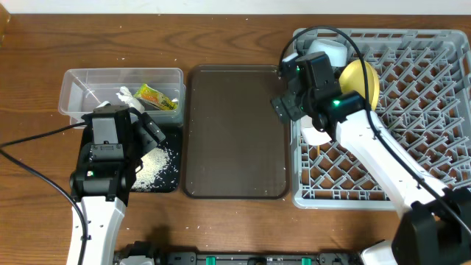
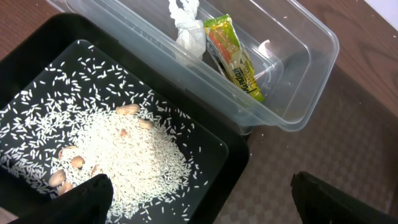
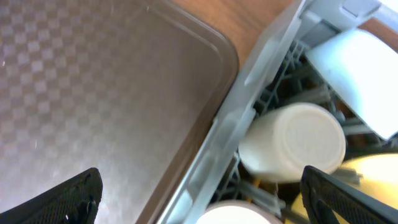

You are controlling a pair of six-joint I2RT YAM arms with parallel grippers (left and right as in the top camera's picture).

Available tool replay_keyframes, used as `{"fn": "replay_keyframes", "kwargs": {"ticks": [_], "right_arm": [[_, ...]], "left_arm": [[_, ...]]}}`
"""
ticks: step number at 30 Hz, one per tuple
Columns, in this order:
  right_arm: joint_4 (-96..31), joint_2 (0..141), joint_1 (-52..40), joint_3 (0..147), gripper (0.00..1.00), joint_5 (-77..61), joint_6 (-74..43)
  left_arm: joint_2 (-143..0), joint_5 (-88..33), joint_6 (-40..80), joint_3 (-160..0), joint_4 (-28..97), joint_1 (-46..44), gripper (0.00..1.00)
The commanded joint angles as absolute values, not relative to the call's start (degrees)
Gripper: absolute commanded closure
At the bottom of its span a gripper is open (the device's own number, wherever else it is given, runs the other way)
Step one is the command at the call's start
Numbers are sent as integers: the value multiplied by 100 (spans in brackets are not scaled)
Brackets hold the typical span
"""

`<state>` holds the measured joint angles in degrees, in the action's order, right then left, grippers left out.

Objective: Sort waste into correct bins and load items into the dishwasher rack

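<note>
The crumpled white tissue (image 2: 186, 28) and the yellow-green wrapper (image 2: 233, 56) lie in the clear tub (image 1: 81, 81). Loose rice (image 2: 118, 155) with a few peanuts is piled in the black bin (image 2: 239, 158). My left gripper (image 2: 202, 205) is open and empty above the bin's corner. In the grey rack (image 1: 419, 125) stand the white cup (image 3: 298, 146), the yellow plate (image 1: 366, 79), the pinkish-white bowl (image 1: 316, 135) and a pale bluish piece (image 3: 357, 65), partly hidden. My right gripper (image 3: 205, 199) is open and empty, straddling the rack's left wall.
The flat dark-brown tray (image 1: 235, 132) lies between the bins and the rack, with nothing on it. No rice grains are scattered on the wooden table (image 1: 221, 213) in front of the tray. Cables trail from both arms.
</note>
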<state>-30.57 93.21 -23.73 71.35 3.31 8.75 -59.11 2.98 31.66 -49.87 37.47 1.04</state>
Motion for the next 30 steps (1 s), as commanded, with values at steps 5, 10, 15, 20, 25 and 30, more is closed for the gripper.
{"fn": "replay_keyframes", "kwargs": {"ticks": [5, 10, 15, 20, 25, 30], "right_arm": [[-3459, 8009, -2239, 7131, 1, 294, 775], [-3579, 7255, -2147, 7102, 1, 668, 779], [-3527, 6545, -1835, 6729, 1, 1017, 777], [-2534, 5468, -1387, 5452, 1, 696, 703], [-1129, 3857, -788, 3524, 1, 272, 12], [-550, 2235, -222, 1938, 1, 139, -589]], "left_arm": [[-5916, 364, 3135, -5070, 3752, 128, 5], [-5916, 364, 3135, -5070, 3752, 128, 6], [-5916, 364, 3138, -5070, 3752, 128, 5], [-5916, 366, 3138, -5070, 3750, 128, 5], [-5916, 364, 3138, -5070, 3752, 128, 5], [-5916, 364, 3138, -5070, 3752, 128, 5]]}}
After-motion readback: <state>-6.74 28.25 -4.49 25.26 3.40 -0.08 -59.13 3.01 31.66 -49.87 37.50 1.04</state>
